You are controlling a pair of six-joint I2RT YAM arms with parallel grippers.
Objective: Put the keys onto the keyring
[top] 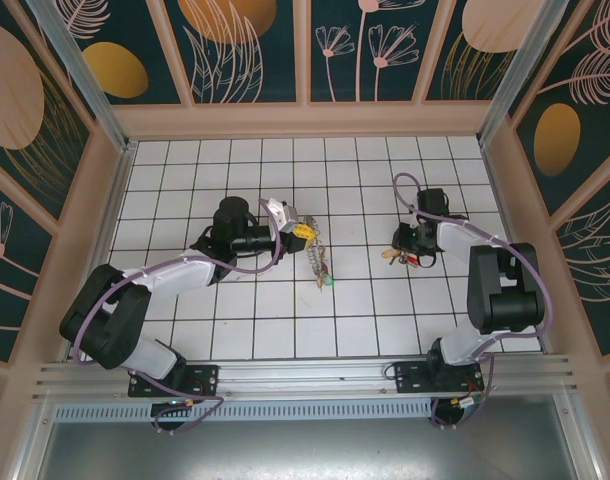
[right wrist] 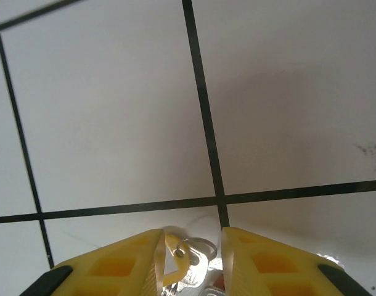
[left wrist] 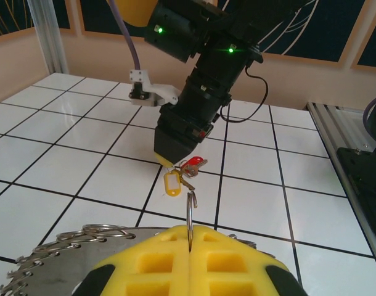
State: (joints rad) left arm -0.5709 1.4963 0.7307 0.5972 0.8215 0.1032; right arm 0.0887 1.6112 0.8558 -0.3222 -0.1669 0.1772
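My left gripper [top: 302,232] [left wrist: 191,230] is shut on a thin wire loop of the keyring [left wrist: 190,208], which stands edge-on between the yellow pads. The keyring's beaded hoop [left wrist: 49,248] hangs below them at lower left. From above, the keyring [top: 317,262] trails down to a green-headed key [top: 328,283] on the floor. My right gripper [top: 406,249] [left wrist: 170,159] [right wrist: 191,248] points down at the tiles. Its jaws stand a little apart with the keys [right wrist: 199,262] lying loose below them. In the left wrist view a yellow tag [left wrist: 171,184] and a red-headed key [left wrist: 193,164] lie by its tip.
The white tiled floor [top: 235,320] is walled by peach panels. An aluminium rail [top: 305,375] runs along the near edge by the arm bases. About three tiles separate the two grippers.
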